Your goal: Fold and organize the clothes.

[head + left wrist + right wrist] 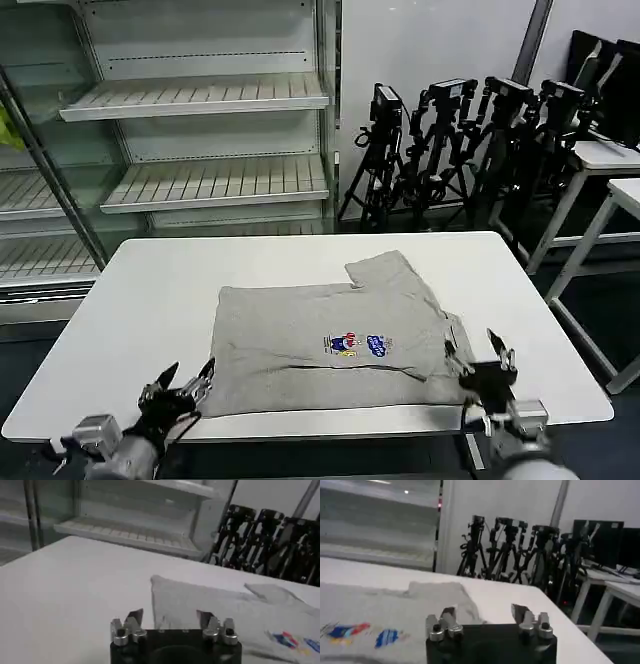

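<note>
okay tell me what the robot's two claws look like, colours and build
Both match: the left claw and right claw have black block-shaped bodies with silvery metal fittings and bolts, ending in dark, pointed fingers. Thin dark cables run along the left arm's wrist.

Shirt (pixel 330 335): we see soft matt grey cloth, with a small smooth print.
Table (pixel 150 300): we see a smooth white top, slightly matt.
Left gripper (pixel 183 385): black matt body, we think plastic; dark fingertips.
Right gripper (pixel 480 358): the same black body and shiny metal bolts.
Shelves (pixel 200 95): white, smooth, ribbed surface.
Tripods (pixel 460 140): black, matt.
</note>
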You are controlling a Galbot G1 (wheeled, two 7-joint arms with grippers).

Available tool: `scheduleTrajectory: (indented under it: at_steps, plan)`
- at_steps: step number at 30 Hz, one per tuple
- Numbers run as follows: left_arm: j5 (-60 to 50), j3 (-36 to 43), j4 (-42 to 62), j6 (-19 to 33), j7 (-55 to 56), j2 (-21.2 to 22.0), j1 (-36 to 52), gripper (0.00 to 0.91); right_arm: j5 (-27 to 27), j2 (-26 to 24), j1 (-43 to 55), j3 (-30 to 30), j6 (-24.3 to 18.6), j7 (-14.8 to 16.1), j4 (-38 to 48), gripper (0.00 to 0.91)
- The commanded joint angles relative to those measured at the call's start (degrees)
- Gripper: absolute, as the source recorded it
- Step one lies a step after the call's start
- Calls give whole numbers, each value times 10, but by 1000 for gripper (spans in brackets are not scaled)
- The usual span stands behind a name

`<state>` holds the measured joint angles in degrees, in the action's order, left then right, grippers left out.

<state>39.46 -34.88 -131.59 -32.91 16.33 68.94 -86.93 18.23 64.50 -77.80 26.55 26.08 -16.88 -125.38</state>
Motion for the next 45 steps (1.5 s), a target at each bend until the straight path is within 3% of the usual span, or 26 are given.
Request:
scheduleTrajectory:
  at_steps: [1, 7, 20, 31, 32, 33, 34, 35, 45]
  plan:
    - [22, 52, 138, -2, 7, -36, 200, 907, 39, 0, 256, -75, 25, -5, 173, 907]
    - [-24, 142, 248, -3, 5, -58, 321, 907, 82, 16, 378, -114, 68, -5, 304, 907]
    - [-109, 248, 453, -2, -11, -37, 460, 907, 82, 61, 547, -163, 48, 29, 564, 907]
    - [-78, 247, 493, -2, 3, -30, 465, 907, 85, 96, 567, -182, 51, 46, 638, 907]
    - [-69, 246, 493, -3, 4, -30, 464, 897, 85, 97, 566, -182, 51, 46, 641, 907]
    - [-62, 244, 495, -3, 4, -30, 463, 615, 86, 97, 565, -183, 52, 46, 642, 897]
    - [-54, 242, 496, -3, 4, -30, 462, 20, 86, 97, 564, -185, 53, 47, 643, 464]
    - [-49, 242, 496, -3, 4, -31, 460, 10, 86, 97, 562, -187, 54, 47, 644, 0]
    - [-16, 237, 462, -2, 4, -36, 433, 10, 113, 94, 541, -186, 61, 49, 628, 0]
